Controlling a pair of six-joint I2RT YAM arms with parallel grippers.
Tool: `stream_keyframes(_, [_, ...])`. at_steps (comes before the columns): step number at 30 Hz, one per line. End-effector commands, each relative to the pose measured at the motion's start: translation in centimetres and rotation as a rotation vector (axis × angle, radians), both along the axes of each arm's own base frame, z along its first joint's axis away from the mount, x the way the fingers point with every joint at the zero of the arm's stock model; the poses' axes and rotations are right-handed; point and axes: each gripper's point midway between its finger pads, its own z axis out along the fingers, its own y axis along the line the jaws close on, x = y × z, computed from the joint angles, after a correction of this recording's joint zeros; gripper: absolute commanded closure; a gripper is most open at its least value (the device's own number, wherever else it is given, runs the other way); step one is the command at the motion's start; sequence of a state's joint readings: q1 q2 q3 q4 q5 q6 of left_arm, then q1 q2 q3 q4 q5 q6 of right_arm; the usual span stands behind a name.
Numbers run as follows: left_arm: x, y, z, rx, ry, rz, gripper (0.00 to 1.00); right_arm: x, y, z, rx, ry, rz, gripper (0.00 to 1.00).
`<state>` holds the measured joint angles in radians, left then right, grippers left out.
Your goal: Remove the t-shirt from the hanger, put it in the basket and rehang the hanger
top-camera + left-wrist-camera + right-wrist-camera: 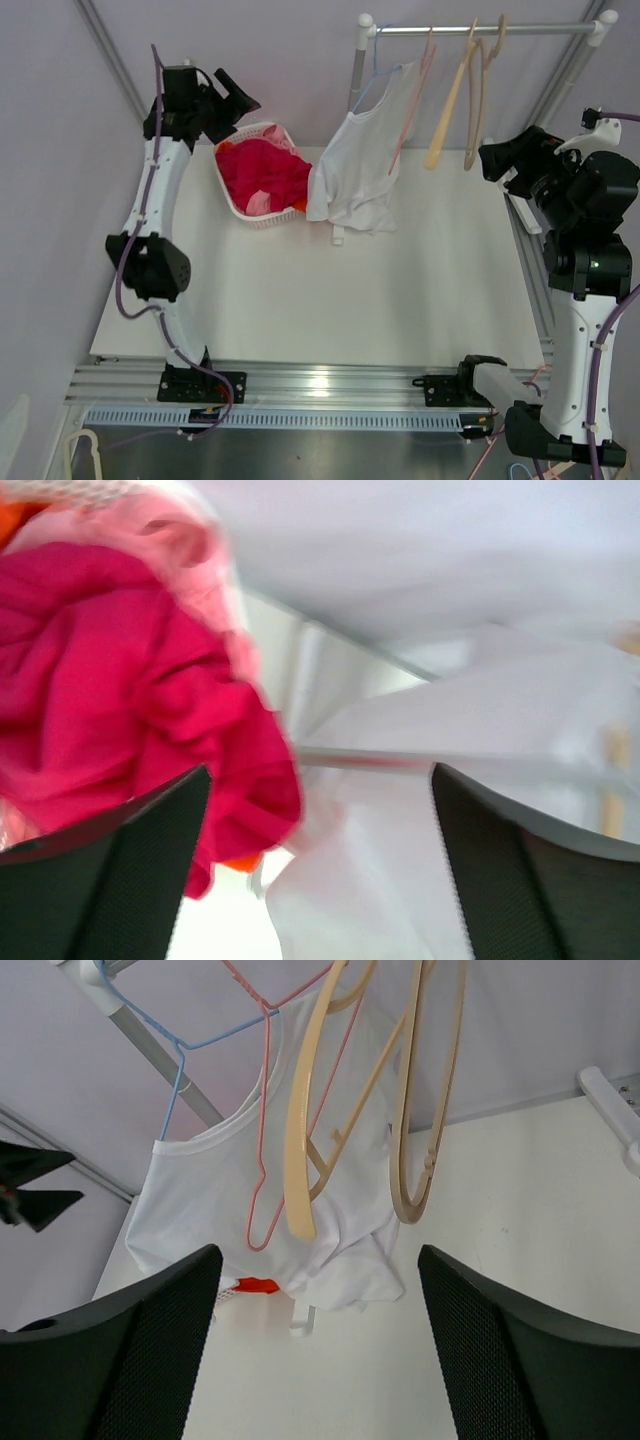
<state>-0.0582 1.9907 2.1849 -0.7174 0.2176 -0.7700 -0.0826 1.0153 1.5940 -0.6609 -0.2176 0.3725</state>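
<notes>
White table (350, 300), pale wall behind, rail (480, 30) across the back. Shirt (360, 170) hangs on the blue hanger (378, 50) at the rail's left end, with its hem slumped onto the table just beside the basket (228, 195) of red and pink clothes. Long axis is roughly vertical, collar up at the hook.

Left gripper (238, 98): above the basket's far side, jaws wide, nothing between them. Its wrist view is blurred, with red cloth on the left and white fabric on the right.

Right gripper (497, 160): right side of the table, jaws wide and empty, aimed at the rail.

Key relation: the shirt lies to the right of the left jaws and near them. It is well apart from the right jaws, with the pink hanger (412, 100) and wood hangers (460, 95) between. So the left arm is nearer, with a clear line to the shirt's left side. The right wrist view does see the collar, partly behind those hangers.

My read: the pull should go down and sideways so a shoulder slips off the hanger arm. A straight tug probably drags the hanger along the rail. The right arm could steady the hook but would have to thread past the others.
</notes>
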Motion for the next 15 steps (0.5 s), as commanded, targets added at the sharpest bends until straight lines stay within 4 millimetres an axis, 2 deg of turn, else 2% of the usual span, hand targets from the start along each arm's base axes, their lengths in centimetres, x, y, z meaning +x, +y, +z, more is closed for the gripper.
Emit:
stream_keyframes(1, [-7.2,-3.5,7.7,0.021,-0.232,-0.287,0.01,-0.9,-0.1,0.3,-0.017,-0.023,-0.002,0.16])
stream_keyframes(2, [-8.5,-3.6,8.1,0.054,-0.255,-0.298,0.00,-1.0,-0.1,0.1,-0.020,-0.020,-0.006,0.11])
stream_keyframes(3, [-9.8,-3.8,6.9,0.076,-0.247,-0.304,0.00,-1.2,-0.2,-0.1,-0.023,-0.022,-0.009,0.09])
stream_keyframes(4, [-13.4,-4.3,10.3,0.100,-0.349,-0.314,0.00,-1.8,-0.2,0.0,-0.026,-0.033,-0.015,0.05])
stream_keyframes(5, [-14.4,-4.0,6.1,0.126,-0.283,-0.301,0.01,-1.8,-0.3,-1.0,-0.028,-0.015,-0.018,0.01])
stream_keyframes(6, [-16.0,-3.9,6.6,0.127,-0.310,-0.297,0.00,-2.0,-0.3,-1.5,-0.032,-0.011,-0.019,0.01])
stream_keyframes(7, [-19.7,-3.9,9.6,0.121,-0.414,-0.299,0.01,-2.6,-0.3,-1.7,-0.033,-0.015,-0.021,0.00])
stream_keyframes(8, [-20.9,-4.2,5.6,0.114,-0.378,-0.322,0.01,-2.6,-0.3,-3.2,-0.030,0.020,-0.020,0.00])
stream_keyframes(10, [-24.4,-4.9,6.3,0.107,-0.478,-0.361,0.01,-3.2,0.1,-4.8,-0.028,0.052,0.005,0.00])
stream_keyframes(11, [-27.2,-4.6,6.4,0.122,-0.558,-0.369,0.00,-4.1,1.0,-5.2,-0.020,0.050,0.048,0.01])
stream_keyframes(12, [-28.3,-4.5,4.6,0.128,-0.544,-0.378,0.01,-4.3,1.3,-7.3,-0.008,0.093,0.068,0.01])
stream_keyframes(13, [-29.3,-4.1,3.6,0.136,-0.538,-0.374,0.00,-4.8,1.6,-8.3,0.000,0.106,0.082,0.00])
stream_keyframes(14, [-31.1,-3.4,3.3,0.160,-0.536,-0.367,0.00,-6.1,2.1,-8.4,0.005,0.084,0.102,0.00])
stream_keyframes(15, [-31.7,-3.1,2.4,0.171,-0.519,-0.366,0.01,-6.4,2.3,-10.7,0.012,0.123,0.111,0.00])
